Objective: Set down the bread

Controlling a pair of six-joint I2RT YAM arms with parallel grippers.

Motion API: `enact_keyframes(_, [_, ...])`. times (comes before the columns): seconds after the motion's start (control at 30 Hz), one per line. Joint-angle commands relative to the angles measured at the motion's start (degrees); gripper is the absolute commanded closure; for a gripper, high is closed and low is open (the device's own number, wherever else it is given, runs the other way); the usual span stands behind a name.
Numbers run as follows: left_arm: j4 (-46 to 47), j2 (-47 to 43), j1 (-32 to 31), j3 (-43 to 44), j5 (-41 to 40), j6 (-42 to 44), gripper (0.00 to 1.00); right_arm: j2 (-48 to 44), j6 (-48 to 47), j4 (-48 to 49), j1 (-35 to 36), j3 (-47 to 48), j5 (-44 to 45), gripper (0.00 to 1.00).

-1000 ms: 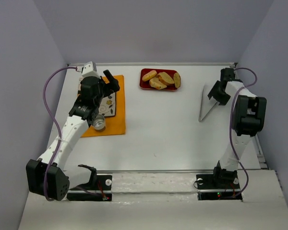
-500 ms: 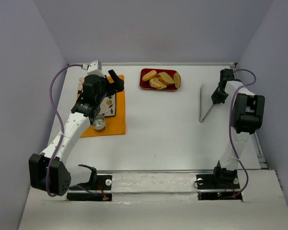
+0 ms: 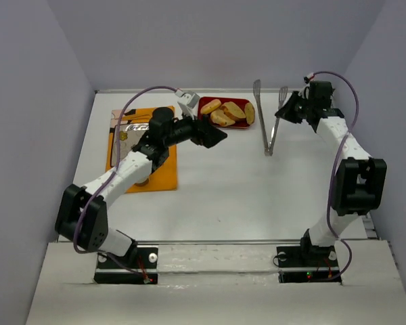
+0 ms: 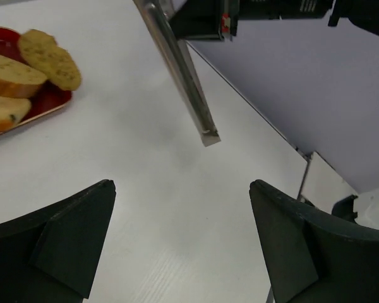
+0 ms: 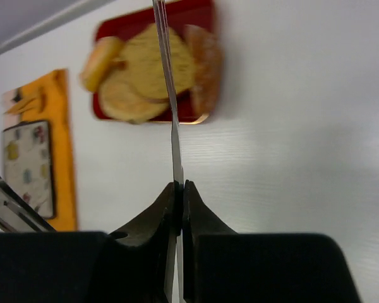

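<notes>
Right jaws pinched tight on the tongs [image 3: 267, 143], left jaws wide open. Bread [image 3: 234, 110] sits on the red tray [image 3: 201, 116]; my grip's thin, so tongs could twist and fumble a slice.

A white table [image 3: 243, 196] with a faint wood grain, seen from above. Two things lie directly on it, both towards the far edge. A red tray [image 3: 201, 116] sits at the far middle. An orange mat [image 3: 164, 177] lies at the far left, well apart from the near edge and just left of the tray, with a gap of bare table between them. A metal rail [image 3: 216, 254] runs along the near edge.
</notes>
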Motion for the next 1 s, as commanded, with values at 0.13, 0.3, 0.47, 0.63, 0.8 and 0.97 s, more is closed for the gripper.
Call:
enact_keyframes(0.13, [26.31,7.44,-2.86,4.74,18.89,-11.32,0.01,-9.91,14.18,27.68,6.80,-5.28,-31.60,0.93])
enact_keyframes(0.3, [29.62,7.62,-4.52,4.12,21.88,-10.81,0.01,-13.25,18.67,31.99,8.39,-5.55,-35.12,0.93])
enact_keyframes(0.47, [30.94,7.97,-6.73,4.74,21.45,-8.00,0.01,-16.33,22.27,34.63,8.92,-6.86,-36.88,0.93])
enact_keyframes(0.63, [31.28,10.61,-6.90,8.24,20.30,-9.22,0.01,-17.91,26.06,38.32,9.53,-8.27,-37.85,0.93])
enact_keyframes(0.8, [32.07,13.59,-7.43,11.41,21.27,-9.75,0.01,-18.27,26.41,38.59,10.15,-8.45,-36.63,0.93])
enact_keyframes(0.97, [37.61,14.48,-7.78,11.42,21.80,-12.03,0.01,-17.57,26.94,39.29,10.68,-8.36,-35.92,0.93])
